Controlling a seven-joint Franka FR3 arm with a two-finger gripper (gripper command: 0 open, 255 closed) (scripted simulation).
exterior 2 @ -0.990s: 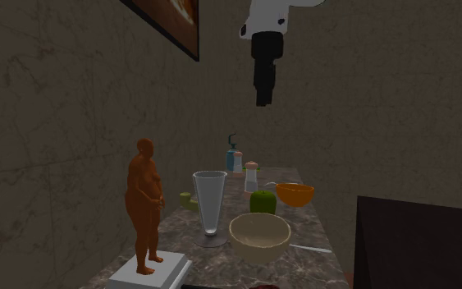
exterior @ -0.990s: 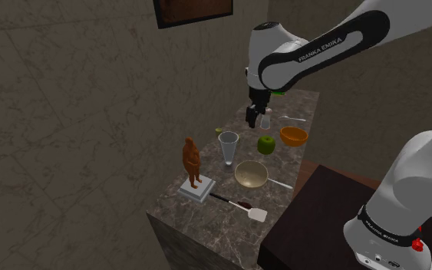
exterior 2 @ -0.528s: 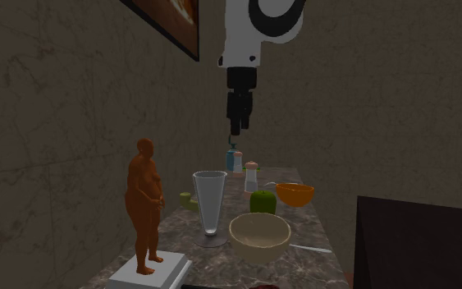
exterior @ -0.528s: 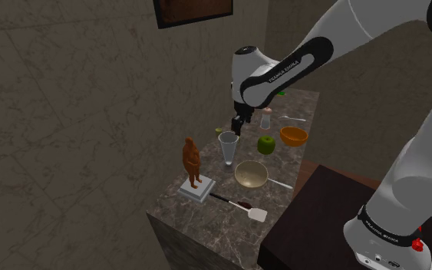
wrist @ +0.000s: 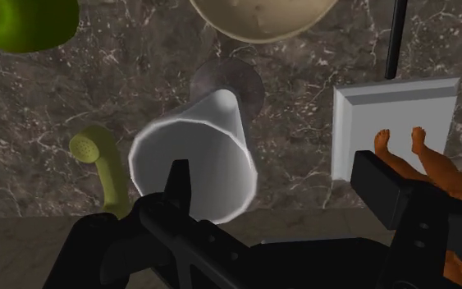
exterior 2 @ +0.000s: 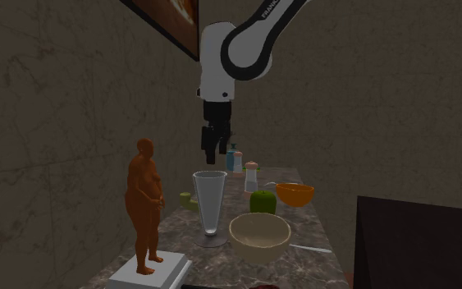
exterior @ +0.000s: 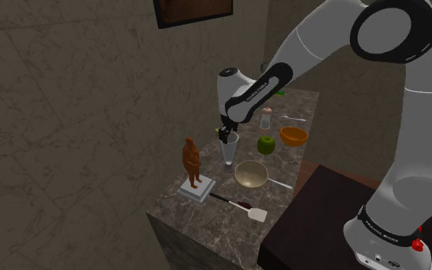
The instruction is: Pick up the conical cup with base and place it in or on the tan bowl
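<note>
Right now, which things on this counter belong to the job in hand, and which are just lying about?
Job in hand:
conical cup
tan bowl
gripper, open, just above the cup

Lying about:
brown figurine on its white base
green apple
orange bowl
spatula
shaker
blue dispenser bottle

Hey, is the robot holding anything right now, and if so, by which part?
Nothing is held. The gripper hangs just above the rim of the conical cup, its jaws apart and not closed on it.
</note>
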